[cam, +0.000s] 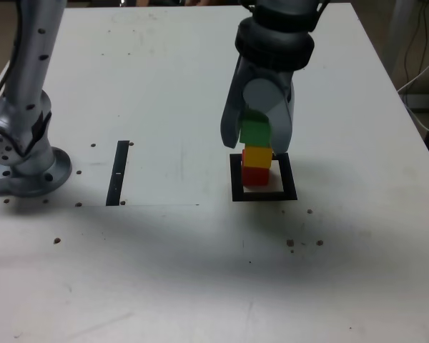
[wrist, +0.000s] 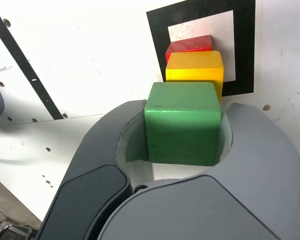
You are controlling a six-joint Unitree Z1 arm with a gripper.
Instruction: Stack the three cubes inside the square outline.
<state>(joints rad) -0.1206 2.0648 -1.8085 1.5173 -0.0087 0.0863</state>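
Green cube held over a two-cube stack: the release is where this can topple.

The hand (cam: pixel 258 140) is clenched on the green cube (cam: pixel 254 131), which sits on or just above the yellow cube (cam: pixel 257 156); whether the two faces already touch cannot be told. The yellow cube rests on the red cube (cam: pixel 255 175), and both stand inside the square outline (cam: pixel 235 179), toward its edge at the exterior view's left. In the wrist view the green cube (wrist: pixel 182 122) looks shifted sideways from the yellow cube (wrist: pixel 194 67) and red cube (wrist: pixel 189 44), so if it is let go off-centre or tilted it could slide off. A finger dragging on release or lift-off could also knock the narrow stack over onto the bench (cam: pixel 164 107), away from the outline.
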